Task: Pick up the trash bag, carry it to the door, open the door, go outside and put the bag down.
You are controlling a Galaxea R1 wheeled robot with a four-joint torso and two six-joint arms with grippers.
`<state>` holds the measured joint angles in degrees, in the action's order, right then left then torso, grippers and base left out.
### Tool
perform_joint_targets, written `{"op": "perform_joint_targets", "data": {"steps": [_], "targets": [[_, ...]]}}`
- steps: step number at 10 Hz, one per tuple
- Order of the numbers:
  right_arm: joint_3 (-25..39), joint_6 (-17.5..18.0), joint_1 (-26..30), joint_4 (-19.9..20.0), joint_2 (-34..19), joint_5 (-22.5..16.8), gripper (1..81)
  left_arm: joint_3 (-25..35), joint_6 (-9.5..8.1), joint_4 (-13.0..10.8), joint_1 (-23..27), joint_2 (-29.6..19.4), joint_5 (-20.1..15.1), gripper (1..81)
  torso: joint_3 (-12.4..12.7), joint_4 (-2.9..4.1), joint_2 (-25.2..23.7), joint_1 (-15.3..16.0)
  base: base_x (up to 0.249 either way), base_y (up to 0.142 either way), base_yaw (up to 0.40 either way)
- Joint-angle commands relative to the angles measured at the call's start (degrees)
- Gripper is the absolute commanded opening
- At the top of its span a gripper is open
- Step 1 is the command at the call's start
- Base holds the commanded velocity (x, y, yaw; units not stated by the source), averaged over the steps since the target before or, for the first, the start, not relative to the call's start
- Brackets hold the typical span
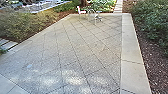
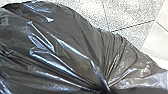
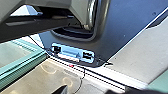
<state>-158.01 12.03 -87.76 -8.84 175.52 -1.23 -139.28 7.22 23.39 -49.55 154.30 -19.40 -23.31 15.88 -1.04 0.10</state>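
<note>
- Black, soft, slippery-looking film: the trash bag [image 2: 62, 47] sits close by the left wrist, over paving [image 2: 132, 15].
- Hold the pleated neck [image 2: 106, 77]; thin sides might tear.
- Left gripper, right gripper: closure and hold, cannot tell.
- Light-coloured chair [image 1: 80, 11]: twelve o'clock, far.

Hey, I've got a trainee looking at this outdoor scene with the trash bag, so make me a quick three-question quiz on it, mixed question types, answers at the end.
1. True or false: the trash bag is dark and shiny, with folds that draw together.

2. Which of these stands near the far end of the paved yard?
A) A refrigerator
B) A light-coloured chair
C) A ladder

3. Short answer: what plants grow along both the left and the right side of the yard?

Key: 1. True. 2. B. 3. Shrubs.
</note>
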Motion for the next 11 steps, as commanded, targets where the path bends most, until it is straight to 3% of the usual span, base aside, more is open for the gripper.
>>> {"op": "perform_joint_targets", "data": {"steps": [1, 4, 8, 11], "targets": [[0.8, -0.1, -0.4, -0.4, 1.2, -4.1, 81.1, -5.0, -0.1, 2.3, 11.1, -2.3, -9.1, 1.0, 0.0, 0.0, 0.0, 0.0, 0.0, 0.0, 0.0], [0.8, 0.0, -0.4, -0.4, 1.1, -4.1, 81.1, -8.6, -0.1, 3.3, 18.6, -2.4, -14.8, 1.0, 0.0, 0.0, 0.0, 0.0, 0.0, 0.0, 0.0], [1.1, 0.4, -0.4, -0.4, 1.1, -4.1, 81.1, -8.9, -0.1, 3.4, 26.2, -3.4, -21.3, 1.0, -0.1, 0.0, 0.0, 0.0, 0.0, 0.0, 0.0], [0.9, 0.5, -0.4, -0.3, 1.1, -4.1, 81.1, -8.9, -0.1, 3.9, 29.4, -4.4, -23.2, 1.0, -0.1, 0.0, 0.0, 0.0, 0.0, 0.0, 0.0]]}}
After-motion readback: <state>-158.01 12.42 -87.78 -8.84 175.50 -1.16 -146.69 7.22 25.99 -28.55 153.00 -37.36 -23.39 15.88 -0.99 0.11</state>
